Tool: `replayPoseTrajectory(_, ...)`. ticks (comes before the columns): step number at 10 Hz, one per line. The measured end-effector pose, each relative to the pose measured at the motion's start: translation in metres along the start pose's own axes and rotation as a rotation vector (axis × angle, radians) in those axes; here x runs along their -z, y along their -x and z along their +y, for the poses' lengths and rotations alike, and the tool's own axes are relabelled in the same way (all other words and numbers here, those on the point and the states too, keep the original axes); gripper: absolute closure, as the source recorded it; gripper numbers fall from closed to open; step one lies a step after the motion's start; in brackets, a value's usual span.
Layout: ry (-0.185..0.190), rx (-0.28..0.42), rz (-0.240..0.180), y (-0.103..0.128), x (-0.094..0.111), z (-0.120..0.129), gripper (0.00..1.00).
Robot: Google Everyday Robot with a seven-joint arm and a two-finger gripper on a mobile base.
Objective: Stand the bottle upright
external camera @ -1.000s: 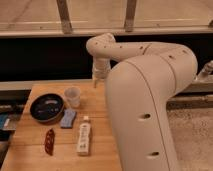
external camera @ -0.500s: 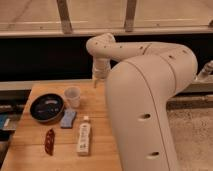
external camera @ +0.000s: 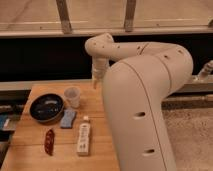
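Note:
The bottle (external camera: 84, 138) is slim and white with a small white cap and a faint greenish label. It lies flat on the wooden table (external camera: 30, 160), cap pointing away from me, right of the blue sponge. My gripper (external camera: 95, 80) hangs from the white arm above the table's far right edge, well behind the bottle and apart from it, just right of the translucent cup.
A dark bowl (external camera: 46, 108) sits at the left. A short translucent cup (external camera: 72, 96) stands beside it. A blue sponge (external camera: 68, 118) lies in front of the cup. A reddish-brown oblong item (external camera: 49, 141) lies left of the bottle. My large white arm body fills the right side.

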Motion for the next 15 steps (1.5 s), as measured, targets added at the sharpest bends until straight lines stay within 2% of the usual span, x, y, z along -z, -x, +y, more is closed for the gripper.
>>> replayPoseTrajectory(2, 0.011, -0.005, 0.034, -0.017, -0.015, 0.012, 0.48)
replayPoseTrajectory(6, 0.082, 0.015, 0.052, -0.056, -0.030, 0.050, 0.48)
replayPoseTrajectory(8, 0.096, 0.039, 0.057, -0.072, -0.040, 0.067, 0.48)
replayPoseTrajectory(10, 0.105, 0.056, 0.068, -0.087, -0.059, 0.080, 0.48)
replayPoseTrajectory(15, 0.123, 0.089, 0.108, -0.096, -0.078, 0.095, 0.48)
